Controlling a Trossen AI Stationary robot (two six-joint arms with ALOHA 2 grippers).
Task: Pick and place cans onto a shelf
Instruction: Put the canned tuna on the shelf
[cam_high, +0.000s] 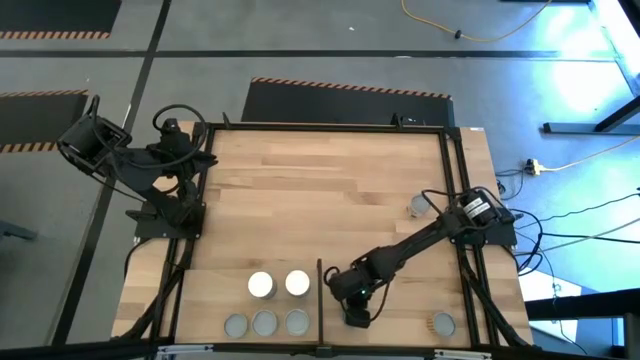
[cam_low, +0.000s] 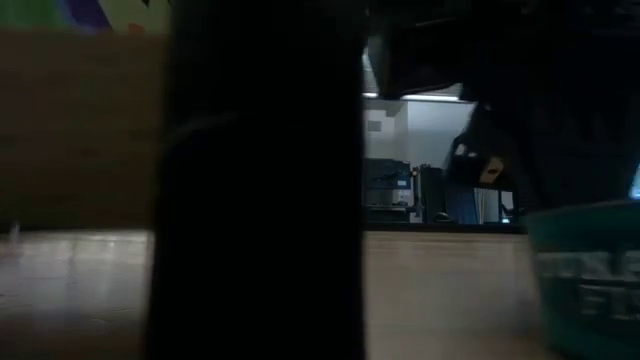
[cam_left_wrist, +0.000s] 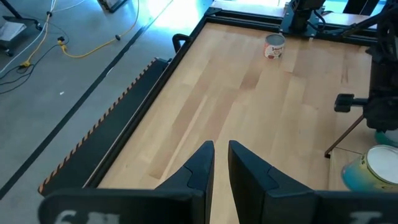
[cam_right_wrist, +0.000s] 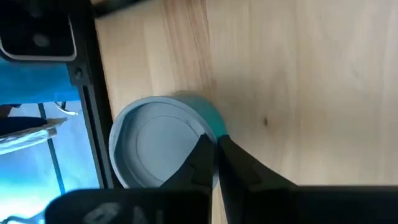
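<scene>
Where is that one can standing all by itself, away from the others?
In the high view the lone can stands on the table's right side, next to the right arm's base, far from the cans grouped on the shelf at the near edge.

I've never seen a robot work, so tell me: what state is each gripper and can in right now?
Teal can: upright, not gripped.
Right gripper: shut, above that can's rim.
Left gripper: shut, idle by its base.
Five grouped cans: upright on shelf.
Tan-topped can: upright on shelf.
Lone can: upright on tabletop.
</scene>
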